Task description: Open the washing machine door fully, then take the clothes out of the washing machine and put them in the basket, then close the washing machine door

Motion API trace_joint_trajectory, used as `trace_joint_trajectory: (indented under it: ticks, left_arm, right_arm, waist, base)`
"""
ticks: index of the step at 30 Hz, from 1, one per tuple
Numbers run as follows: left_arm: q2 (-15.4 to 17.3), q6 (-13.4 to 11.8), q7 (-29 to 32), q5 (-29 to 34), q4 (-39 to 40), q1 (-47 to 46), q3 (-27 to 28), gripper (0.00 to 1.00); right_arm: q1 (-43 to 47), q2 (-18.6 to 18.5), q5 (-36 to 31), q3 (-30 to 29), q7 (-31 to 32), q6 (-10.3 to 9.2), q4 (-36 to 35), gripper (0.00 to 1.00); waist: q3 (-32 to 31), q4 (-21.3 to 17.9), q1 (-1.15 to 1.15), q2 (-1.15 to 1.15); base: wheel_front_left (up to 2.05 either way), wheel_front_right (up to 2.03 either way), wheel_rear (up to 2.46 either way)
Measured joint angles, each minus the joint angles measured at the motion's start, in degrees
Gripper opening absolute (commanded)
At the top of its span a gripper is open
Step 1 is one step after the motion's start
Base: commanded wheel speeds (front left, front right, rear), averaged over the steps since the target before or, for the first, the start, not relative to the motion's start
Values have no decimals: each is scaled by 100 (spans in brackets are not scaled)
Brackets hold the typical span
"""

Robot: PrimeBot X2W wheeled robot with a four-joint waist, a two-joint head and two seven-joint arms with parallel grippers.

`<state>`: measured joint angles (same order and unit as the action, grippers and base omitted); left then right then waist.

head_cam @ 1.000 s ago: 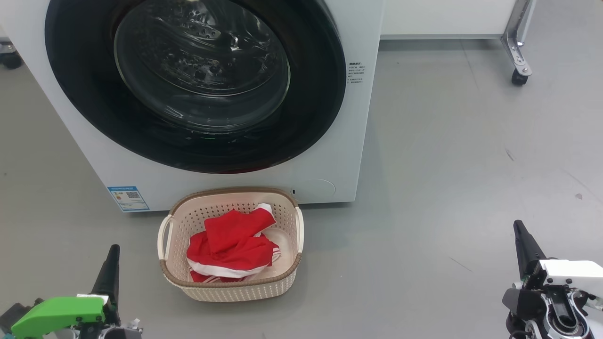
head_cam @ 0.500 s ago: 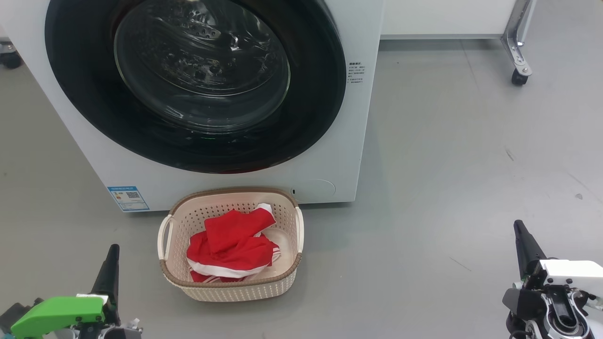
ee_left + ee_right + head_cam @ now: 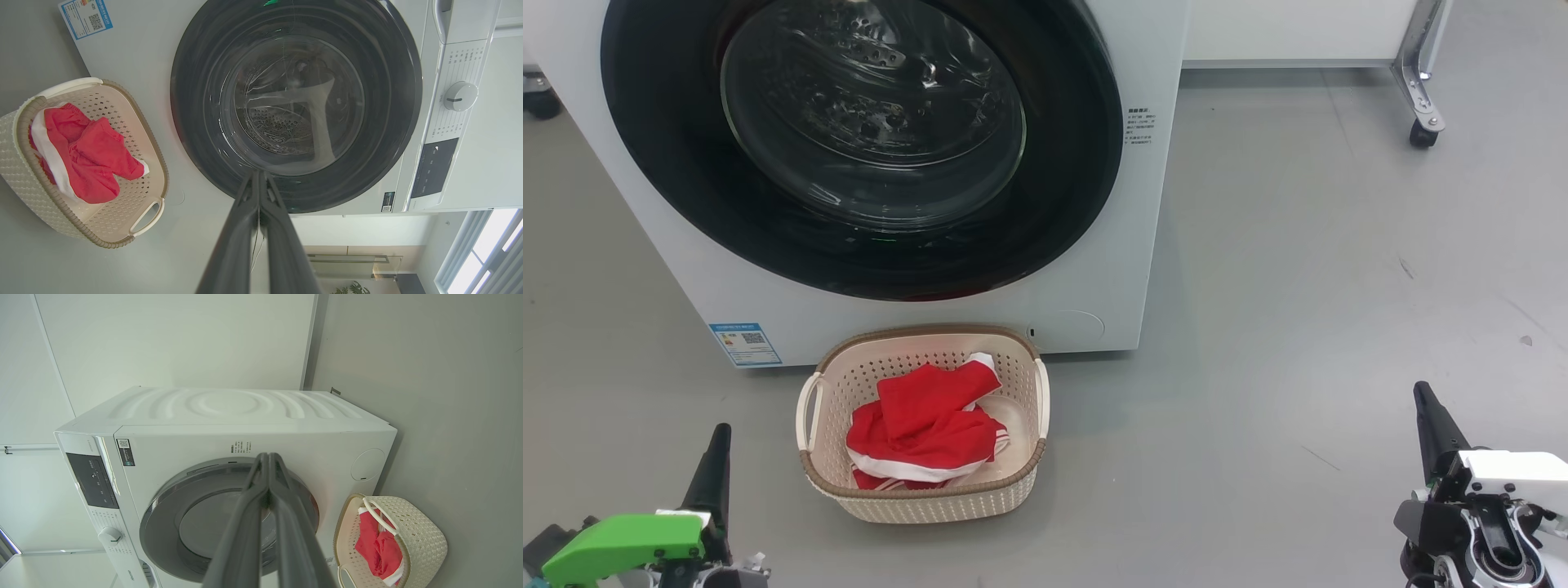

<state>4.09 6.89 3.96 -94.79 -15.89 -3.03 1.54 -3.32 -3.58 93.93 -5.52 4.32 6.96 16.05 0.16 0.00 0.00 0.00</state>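
Directly before the washer [image 3: 1123, 278], the basket [image 3: 931, 506] holds the red clothes [image 3: 923, 425]; the door [image 3: 866, 147] sits shut. Nothing has moved over the last second. My left hand [image 3: 719, 438] and right hand [image 3: 1423, 400], well back from the washer, are pinched closed and empty. I judge the task complete.

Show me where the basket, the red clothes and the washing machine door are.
basket [image 3: 931, 506], head view, on its front perforated wall.
clothes [image 3: 931, 425], head view, on the top red garment.
washing machine door [image 3: 874, 122], head view, on the glass window.
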Motion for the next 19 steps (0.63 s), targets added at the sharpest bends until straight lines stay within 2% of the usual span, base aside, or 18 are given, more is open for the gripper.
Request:
trace_joint_trajectory:
  ticks: [19]
  left_arm:
    - [-2, 0, 0, 0, 4, 0, 8, 0]
  right_arm:
    - [0, 1, 0, -4, 1, 1, -2, 0]
  waist:
    - [1, 0, 0, 0]
  base:
    - [0, 0, 0]
